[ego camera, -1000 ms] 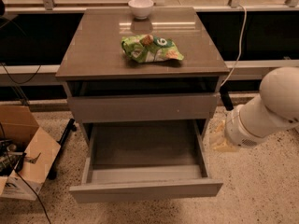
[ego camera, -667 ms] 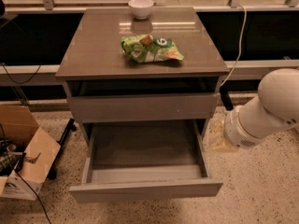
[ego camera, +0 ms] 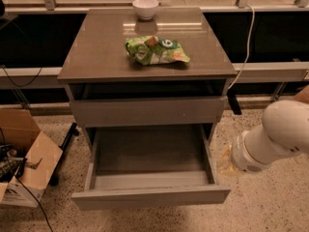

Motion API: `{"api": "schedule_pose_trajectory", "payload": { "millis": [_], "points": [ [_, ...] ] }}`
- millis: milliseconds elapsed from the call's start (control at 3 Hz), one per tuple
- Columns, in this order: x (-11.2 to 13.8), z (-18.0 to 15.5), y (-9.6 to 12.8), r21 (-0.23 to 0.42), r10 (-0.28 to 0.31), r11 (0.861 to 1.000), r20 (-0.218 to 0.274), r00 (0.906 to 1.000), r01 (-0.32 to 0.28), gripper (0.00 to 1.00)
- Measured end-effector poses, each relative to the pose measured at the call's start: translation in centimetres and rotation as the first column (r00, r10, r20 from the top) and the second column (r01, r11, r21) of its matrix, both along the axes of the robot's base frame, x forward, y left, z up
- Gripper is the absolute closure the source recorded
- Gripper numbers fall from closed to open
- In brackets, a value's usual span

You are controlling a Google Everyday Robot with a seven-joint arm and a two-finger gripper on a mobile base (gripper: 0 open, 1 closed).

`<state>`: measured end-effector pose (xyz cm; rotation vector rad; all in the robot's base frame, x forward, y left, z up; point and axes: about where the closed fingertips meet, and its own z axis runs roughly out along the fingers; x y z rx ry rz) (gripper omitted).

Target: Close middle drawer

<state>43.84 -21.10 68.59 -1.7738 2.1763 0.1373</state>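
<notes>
The middle drawer [ego camera: 152,196] is pulled far out of the grey cabinet [ego camera: 96,57], low down, showing its bare grey tray-like inside [ego camera: 149,151]. Above it sits the taller-fronted drawer [ego camera: 147,111] with a small pale speck, pushed in. White arm segments [ego camera: 273,141] show at the right, beside the open drawer's right side and apart from it. My gripper is in view at the arm's end.
A green snack bag [ego camera: 154,50] and a white bowl [ego camera: 145,7] lie on the cabinet top. An open cardboard box [ego camera: 26,158] with cables stands on the floor at the left. A white cable [ego camera: 248,37] hangs at the back right.
The white arm has shifted a little lower and nearer the front on the right. The drawer stays open as far as before.
</notes>
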Motion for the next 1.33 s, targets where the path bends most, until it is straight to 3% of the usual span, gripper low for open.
{"api": "schedule_pose_trajectory", "payload": {
  "millis": [333, 667, 1333],
  "points": [
    [0.5, -7.7, -1.8, 0.081, -0.038, 0.996, -0.062, 0.9974, 0.043, 1.00],
    [0.8, -13.6, -3.0, 0.117, -0.048, 0.991, -0.136, 0.9895, 0.064, 1.00],
    [0.2, -16.2, -1.5, 0.121, -0.065, 0.989, -0.157, 0.9855, 0.084, 1.00]
  ]
}}
